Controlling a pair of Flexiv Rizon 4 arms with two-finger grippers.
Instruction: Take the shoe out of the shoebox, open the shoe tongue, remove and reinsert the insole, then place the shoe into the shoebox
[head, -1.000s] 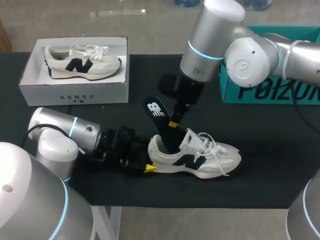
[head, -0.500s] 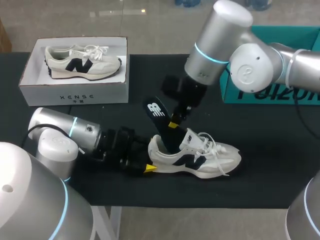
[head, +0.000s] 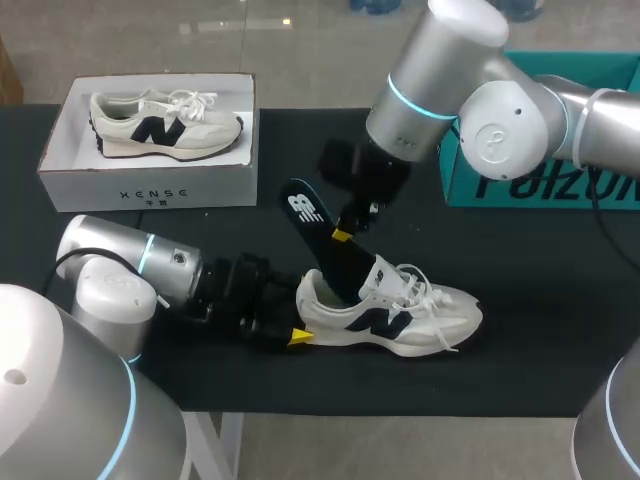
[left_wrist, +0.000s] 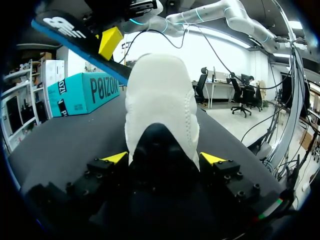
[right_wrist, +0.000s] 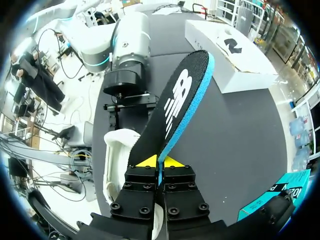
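Observation:
A white shoe (head: 390, 310) with a dark logo lies on its sole on the black table, toe to the right. My left gripper (head: 298, 322) holds its heel, one finger pressed to each side (left_wrist: 164, 159), so it is shut on the shoe (left_wrist: 160, 95). A black insole (head: 318, 238) with a blue edge sticks up and to the left out of the shoe's mouth. My right gripper (head: 343, 235) comes down from above and is shut on the insole's edge (right_wrist: 160, 161). The insole (right_wrist: 182, 100) runs ahead of those fingers, over the shoe's opening (right_wrist: 116, 160).
A white shoebox (head: 150, 188) stands at the back left with a second shoe (head: 165, 120) inside. A teal box (head: 540, 185) sits at the back right behind my right arm. Bare black table lies between the shoebox and the shoe.
My right gripper has closed on the insole and drawn it a little up and to the left out of the shoe. My left arm and the shoe have stayed put.

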